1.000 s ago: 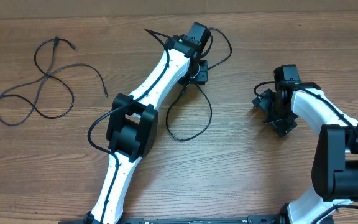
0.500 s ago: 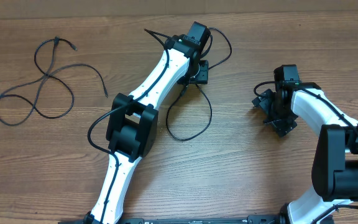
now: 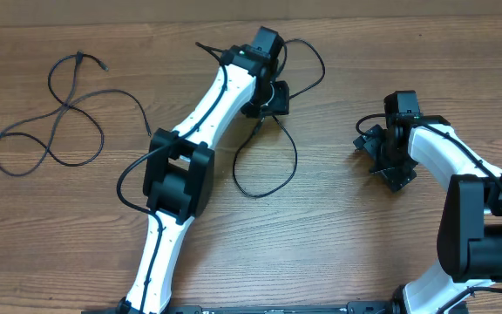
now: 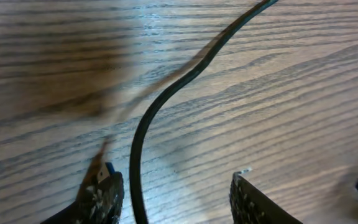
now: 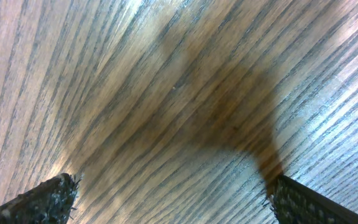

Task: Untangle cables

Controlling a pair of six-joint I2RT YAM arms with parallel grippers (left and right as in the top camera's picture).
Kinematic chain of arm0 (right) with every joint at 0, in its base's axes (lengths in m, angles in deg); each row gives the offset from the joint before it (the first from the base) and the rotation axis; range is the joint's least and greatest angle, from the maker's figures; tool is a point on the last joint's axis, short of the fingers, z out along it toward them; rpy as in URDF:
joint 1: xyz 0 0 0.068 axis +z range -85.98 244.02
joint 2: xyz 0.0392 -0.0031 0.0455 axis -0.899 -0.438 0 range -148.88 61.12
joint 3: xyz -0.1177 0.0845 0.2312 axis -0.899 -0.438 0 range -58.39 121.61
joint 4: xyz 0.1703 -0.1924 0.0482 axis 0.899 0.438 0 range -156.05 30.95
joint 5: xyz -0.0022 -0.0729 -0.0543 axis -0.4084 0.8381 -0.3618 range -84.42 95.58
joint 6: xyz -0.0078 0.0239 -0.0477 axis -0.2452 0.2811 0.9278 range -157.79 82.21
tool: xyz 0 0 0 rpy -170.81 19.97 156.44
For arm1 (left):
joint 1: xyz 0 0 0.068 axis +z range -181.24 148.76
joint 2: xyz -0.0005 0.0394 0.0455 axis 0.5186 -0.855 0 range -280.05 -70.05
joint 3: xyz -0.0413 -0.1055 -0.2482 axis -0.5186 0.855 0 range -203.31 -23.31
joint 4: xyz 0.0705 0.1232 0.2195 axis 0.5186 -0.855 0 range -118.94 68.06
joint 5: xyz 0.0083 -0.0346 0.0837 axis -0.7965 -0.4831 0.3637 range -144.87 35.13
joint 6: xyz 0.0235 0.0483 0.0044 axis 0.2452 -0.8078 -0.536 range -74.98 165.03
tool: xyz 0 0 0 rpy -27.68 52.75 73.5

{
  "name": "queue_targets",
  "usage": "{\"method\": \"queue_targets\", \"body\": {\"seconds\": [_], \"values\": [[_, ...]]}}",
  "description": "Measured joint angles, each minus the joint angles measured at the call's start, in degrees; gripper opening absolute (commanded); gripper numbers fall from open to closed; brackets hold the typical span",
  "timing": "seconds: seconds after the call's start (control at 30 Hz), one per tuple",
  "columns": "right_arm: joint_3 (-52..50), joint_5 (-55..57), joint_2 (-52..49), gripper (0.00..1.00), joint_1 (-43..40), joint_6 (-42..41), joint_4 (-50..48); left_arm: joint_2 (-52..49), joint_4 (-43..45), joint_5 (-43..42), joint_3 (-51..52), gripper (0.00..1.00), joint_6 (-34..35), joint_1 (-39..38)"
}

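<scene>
Bare table (image 3: 347, 244) gives free passage between the arms, centre and near. A looped cable (image 3: 255, 196) lies just right of the left arm (image 3: 212, 100); a longer cable (image 3: 65, 105) sprawls far left.

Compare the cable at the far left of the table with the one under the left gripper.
The far-left cable lies alone, away from the left gripper; the centre cable runs ungripped between that gripper's open fingers. The far-left cable crosses itself into loops; the centre cable shows one loop near the gripper. Both are thin, black and lie on the wooden table.
</scene>
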State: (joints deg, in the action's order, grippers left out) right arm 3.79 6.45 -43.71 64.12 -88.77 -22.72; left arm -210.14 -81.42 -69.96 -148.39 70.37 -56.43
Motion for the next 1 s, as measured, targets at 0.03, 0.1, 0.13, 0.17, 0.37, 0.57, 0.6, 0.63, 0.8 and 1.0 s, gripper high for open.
{"method": "queue_targets", "body": {"seconds": [0.03, 0.1, 0.13, 0.17, 0.37, 0.57, 0.6, 0.63, 0.8, 1.0], "values": [[0.0, 0.0, 0.0, 1.00, 0.0, 0.0, 0.0, 0.0, -0.1, -1.1, 0.0, 0.55, 0.0, 0.5], [0.0, 0.0, 0.0, 1.00, 0.0, 0.0, 0.0, 0.0, -0.1, -3.5, 0.0, 0.56, 0.0, 1.4], [0.0, 0.0, 0.0, 1.00, 0.0, 0.0, 0.0, 0.0, -0.2, -4.8, 0.0, 0.56, 0.0, 1.9], [0.0, 0.0, 0.0, 1.00, 0.0, 0.0, 0.0, 0.0, -0.3, -5.8, 0.0, 0.55, 0.0, 2.3], [0.0, 0.0, 0.0, 1.00, 0.0, 0.0, 0.0, 0.0, -1.6, -13.7, 0.0, 0.53, 0.0, 5.2], [0.0, 0.0, 0.0, 1.00, 0.0, 0.0, 0.0, 0.0, -3.0, -20.6, 0.0, 0.48, 0.2, 7.3], [0.0, 0.0, 0.0, 1.00, 0.0, 0.0, 0.0, 0.0, -3.1, -21.3, 0.0, 0.48, 0.2, 7.4], [0.0, 0.0, 0.0, 1.00, 0.0, 0.0, 0.0, 0.0, -3.1, -21.9, 0.0, 0.49, 0.2, 7.5], [0.0, 0.0, 0.0, 1.00, 0.0, 0.0, 0.0, 0.0, -3.1, -23.4, 0.0, 0.61, 0.9, 7.3], [0.0, 0.0, 0.0, 1.00, 0.0, 0.0, 0.0, 0.0, -3.9, -21.6, 0.0, 0.46, 3.7, 6.1]]}}
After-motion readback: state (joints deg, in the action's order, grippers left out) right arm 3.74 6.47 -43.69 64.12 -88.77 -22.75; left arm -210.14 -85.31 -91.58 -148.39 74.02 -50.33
